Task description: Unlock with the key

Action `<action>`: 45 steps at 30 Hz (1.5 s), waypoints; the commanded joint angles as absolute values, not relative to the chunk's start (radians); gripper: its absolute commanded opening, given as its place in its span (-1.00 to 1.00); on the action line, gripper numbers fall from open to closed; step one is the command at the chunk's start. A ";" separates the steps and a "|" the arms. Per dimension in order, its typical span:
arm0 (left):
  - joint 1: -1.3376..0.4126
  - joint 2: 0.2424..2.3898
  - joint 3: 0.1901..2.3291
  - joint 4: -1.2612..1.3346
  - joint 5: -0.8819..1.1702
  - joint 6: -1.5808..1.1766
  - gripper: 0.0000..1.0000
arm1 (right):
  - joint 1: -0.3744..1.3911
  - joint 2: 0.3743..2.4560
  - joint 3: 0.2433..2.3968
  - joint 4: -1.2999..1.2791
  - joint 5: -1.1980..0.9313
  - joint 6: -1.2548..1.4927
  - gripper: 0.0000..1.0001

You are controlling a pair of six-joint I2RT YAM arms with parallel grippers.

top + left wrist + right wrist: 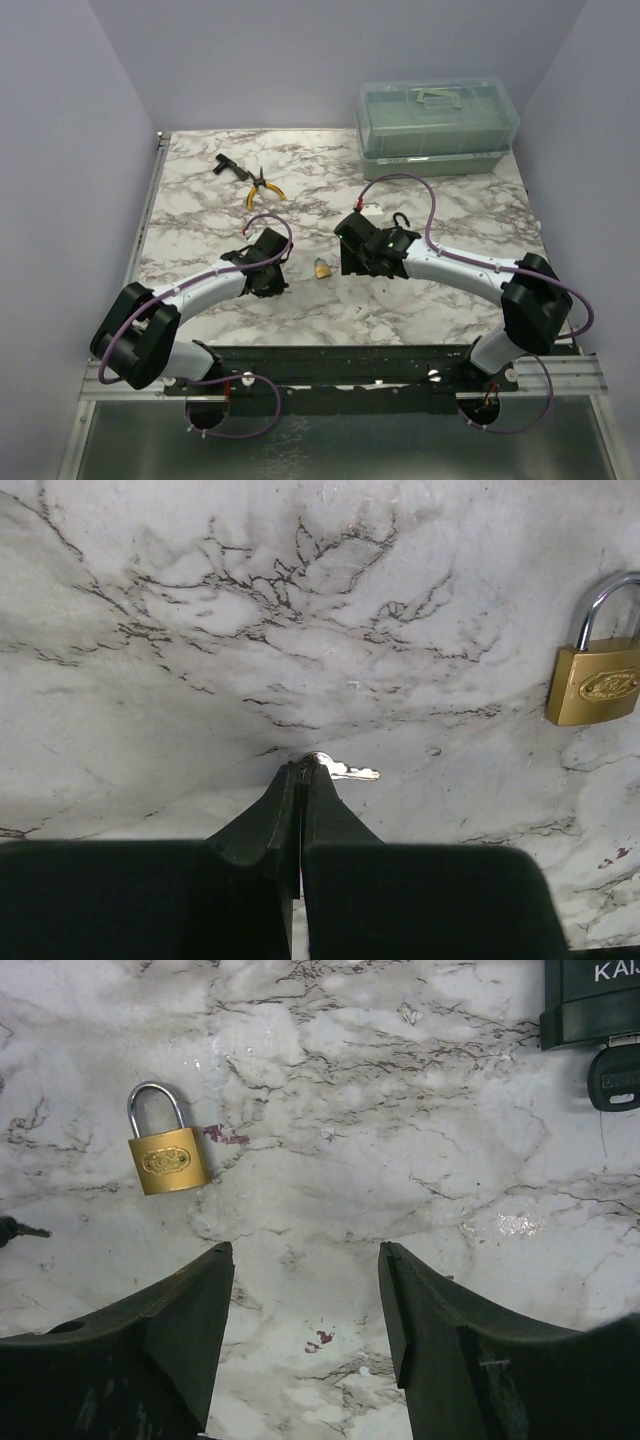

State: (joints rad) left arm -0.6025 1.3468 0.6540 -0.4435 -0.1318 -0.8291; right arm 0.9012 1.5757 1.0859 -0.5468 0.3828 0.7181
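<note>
**Key pinched, padlock lying apart**

Left gripper point(303, 772): jaws together on the key point(355, 773). Its head shows just above the tips and the blade sticks out to the right. Contact with the marble table point(150, 680) unclear. Padlock point(592, 680) lies flat nearby, shackle cut off at the frame edge. Right gripper point(305, 1295): jaws apart over the marble.

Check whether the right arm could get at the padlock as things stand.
Probably yes. The right gripper is open, and the padlock lies flat on bare table ahead of its fingers, slightly left, nothing between. The left gripper, shut on the key, stays clear.
</note>
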 commanded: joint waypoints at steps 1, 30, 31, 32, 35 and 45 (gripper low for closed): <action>-0.606 1.363 0.637 -0.406 -0.136 -0.819 -1.00 | 0.897 1.550 1.064 -0.534 0.388 0.728 0.29; -0.606 0.821 0.629 -0.293 -0.027 -0.888 -1.00 | 0.897 1.215 0.758 0.248 -0.059 0.816 0.19; -0.606 0.813 0.625 -0.278 -0.020 -0.892 -1.00 | 0.897 1.233 0.769 0.264 -0.072 0.818 0.18; -0.606 0.807 0.620 -0.267 -0.012 -0.896 -1.00 | 0.897 1.249 0.779 0.279 -0.087 0.818 0.17; -0.606 0.793 0.609 -0.240 0.000 -0.909 -1.00 | 0.897 1.293 0.818 0.297 -0.113 0.817 0.12; -0.606 0.778 0.574 -0.193 0.027 -0.939 -1.00 | 0.897 1.408 0.886 0.287 -0.159 0.793 -0.08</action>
State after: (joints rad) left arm -0.6025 0.7918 0.5865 -0.2375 -0.0048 -0.9203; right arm 0.9012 1.3766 0.8566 0.2661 -0.1146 0.8101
